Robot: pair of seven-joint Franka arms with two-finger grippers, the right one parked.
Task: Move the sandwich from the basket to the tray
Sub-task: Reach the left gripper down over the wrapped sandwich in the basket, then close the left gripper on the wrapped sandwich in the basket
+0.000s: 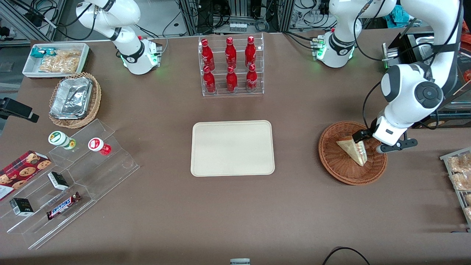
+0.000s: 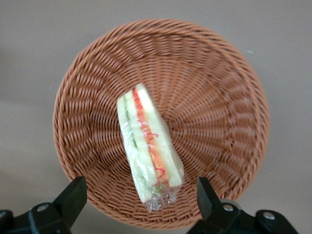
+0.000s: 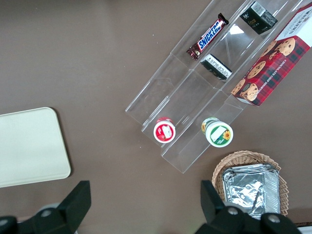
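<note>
A brown worktop (image 1: 235, 213) carries a flat cream-beige rectangular tray (image 1: 232, 148) with rounded corners and a low rim, lying bare near its middle. Well apart from the tray, toward the working arm's end of the worktop, sits a round, shallow, reddish-brown wicker basket (image 1: 340, 169). Inside the basket lies a small triangular sandwich (image 1: 354, 150) of pale white bread, wrapped in clear film, with red and green filling showing along its cut edge. The white left arm bends down over the basket, and its end effector (image 1: 368, 141) hangs well above the basket and the sandwich. In the left wrist view the two dark fingers (image 2: 72, 197) stand spread wide apart, one on each side of the sandwich's nearer end, touching neither the bread nor the wicker, so the end effector (image 2: 141, 195) is open and holds nothing. Farther from the front camera than the tray stands a clear acrylic rack (image 1: 232, 66) holding six red bottles in two rows. Toward the parked arm's end of the worktop are a lighter tan wicker basket with a foil container (image 1: 73, 98), a white rectangular bin of snacks (image 1: 55, 59), and a clear stepped display stand (image 1: 73, 180) bearing two small round-lidded cups, a chocolate bar, small dark boxes and a red box of cookies (image 1: 22, 173).
</note>
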